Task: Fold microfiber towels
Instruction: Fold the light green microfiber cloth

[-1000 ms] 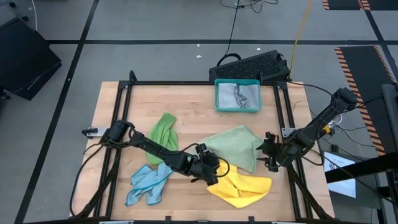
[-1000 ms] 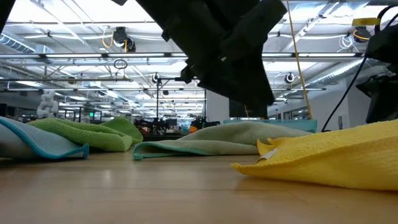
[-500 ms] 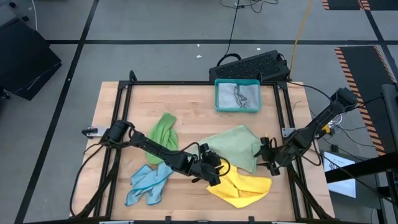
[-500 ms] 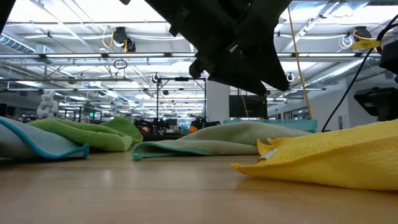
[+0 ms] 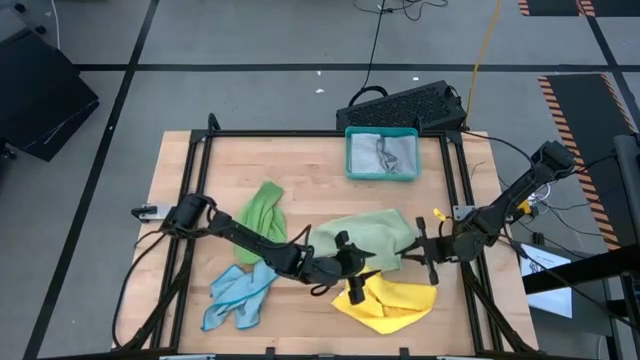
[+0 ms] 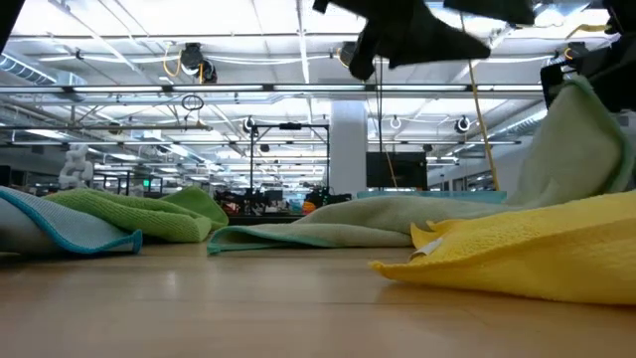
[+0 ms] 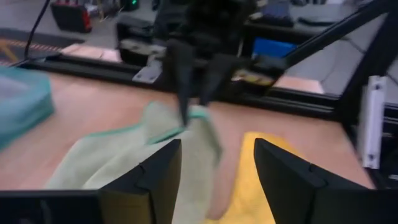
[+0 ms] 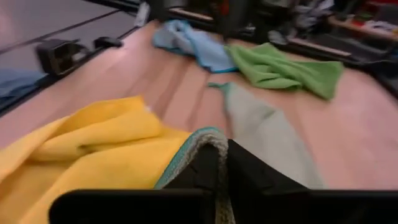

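Since a second ago the right gripper [image 5: 418, 252] has slid in from the table's right side and pinched the near corner of the pale towel [image 5: 365, 235], fingers clamped together on its teal hem, and that corner now rides lifted off the wood. Meanwhile the left gripper [image 5: 350, 262] has swung up off the yellow towel [image 5: 395, 300], fingers apart and empty, hovering over the pale one's near edge. On the table [image 5: 310, 160] this looks like the opening of the first fold: one corner secured, and the next move probably calls for the left to take the neighbouring corner so both can carry that edge across. Pale cloth is soft, nubbly, lying loose mid-table; yellow is plush and bunched in front of it; bright green [image 5: 262, 208] lies crumpled on the left, light blue [image 5: 240, 293] rumpled nearer the front. Rigid teal tray [image 5: 381, 131] sits at the back.
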You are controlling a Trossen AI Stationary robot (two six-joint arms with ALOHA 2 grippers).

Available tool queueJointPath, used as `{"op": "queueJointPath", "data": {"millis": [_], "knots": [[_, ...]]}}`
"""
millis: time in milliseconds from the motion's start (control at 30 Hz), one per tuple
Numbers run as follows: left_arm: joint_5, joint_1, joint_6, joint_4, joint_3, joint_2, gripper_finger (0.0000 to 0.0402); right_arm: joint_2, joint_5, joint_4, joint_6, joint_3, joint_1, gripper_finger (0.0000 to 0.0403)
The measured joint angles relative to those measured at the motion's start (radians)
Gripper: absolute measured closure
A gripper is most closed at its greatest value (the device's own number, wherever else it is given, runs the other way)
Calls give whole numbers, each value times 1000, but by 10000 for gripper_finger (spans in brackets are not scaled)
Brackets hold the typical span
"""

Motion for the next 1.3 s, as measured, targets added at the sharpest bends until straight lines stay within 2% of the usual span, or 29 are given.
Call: {"op": "queueJointPath", "data": {"millis": [167,367,700,1000,1300], "knots": [[0,-12,23,62,0,0,166,37,110,39,-3,0,0,399],[0,-2,13,77,0,0,134,93,193,134,-3,0,0,392],[29,9,-11,77,0,0,147,140,290,222,-27,0,0,390],[-7,17,4,80,11,46,149,140,296,250,-62,0,0,390],[-82,15,121,74,181,168,149,127,291,274,-88,1,2,390]]}}
